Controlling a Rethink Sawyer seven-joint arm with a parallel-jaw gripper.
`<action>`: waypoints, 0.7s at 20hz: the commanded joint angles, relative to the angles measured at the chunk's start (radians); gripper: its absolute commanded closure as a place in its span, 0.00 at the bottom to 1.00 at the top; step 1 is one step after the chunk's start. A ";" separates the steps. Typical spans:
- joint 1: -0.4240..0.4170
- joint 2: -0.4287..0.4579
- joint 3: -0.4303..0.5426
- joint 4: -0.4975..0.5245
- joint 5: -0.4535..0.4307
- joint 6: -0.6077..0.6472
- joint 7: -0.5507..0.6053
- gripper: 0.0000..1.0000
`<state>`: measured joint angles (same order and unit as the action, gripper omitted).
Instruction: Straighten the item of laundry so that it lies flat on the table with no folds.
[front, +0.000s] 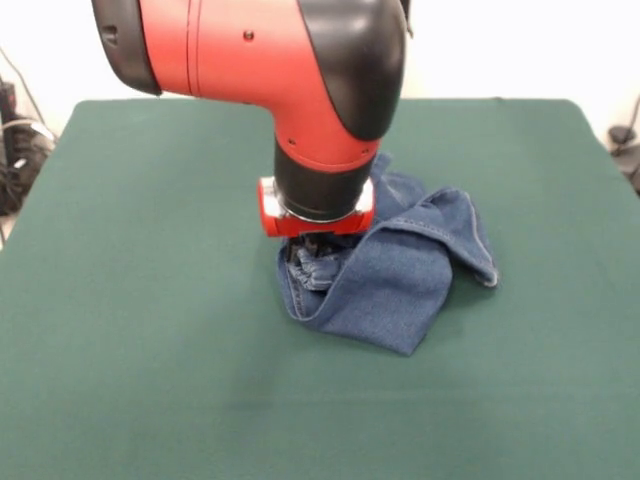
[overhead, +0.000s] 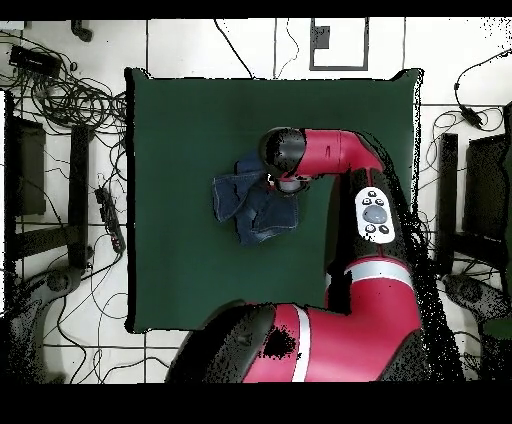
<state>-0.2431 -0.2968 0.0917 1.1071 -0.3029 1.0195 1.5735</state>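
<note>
The small blue denim jeans (front: 400, 270) lie crumpled and folded over near the middle of the dark green table (front: 150, 330). One edge is turned up at the right. My gripper (front: 312, 243) comes straight down from the red and black arm onto the gathered waistband at the heap's left end. The wrist hides most of it. In the overhead view the jeans (overhead: 245, 205) are bunched just left of the arm's end (overhead: 285, 160), on the table (overhead: 180, 120); the gripper itself is hidden under the arm there.
The red arm (overhead: 370, 210) reaches over the table's right side in the overhead view. Cables (overhead: 70, 100) and dark equipment (overhead: 25, 165) lie on the floor beside the table. Cables (front: 15, 150) show at the left edge of the front view.
</note>
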 joint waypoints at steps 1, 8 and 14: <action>-0.008 -0.069 0.073 0.135 -0.021 0.032 -0.117 1.00; -0.012 -0.103 0.074 0.150 -0.029 0.029 -0.121 1.00; 0.017 -0.170 0.061 0.172 -0.019 0.055 -0.075 1.00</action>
<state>-0.2471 -0.4037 0.0917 1.1847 -0.3033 1.0195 1.5735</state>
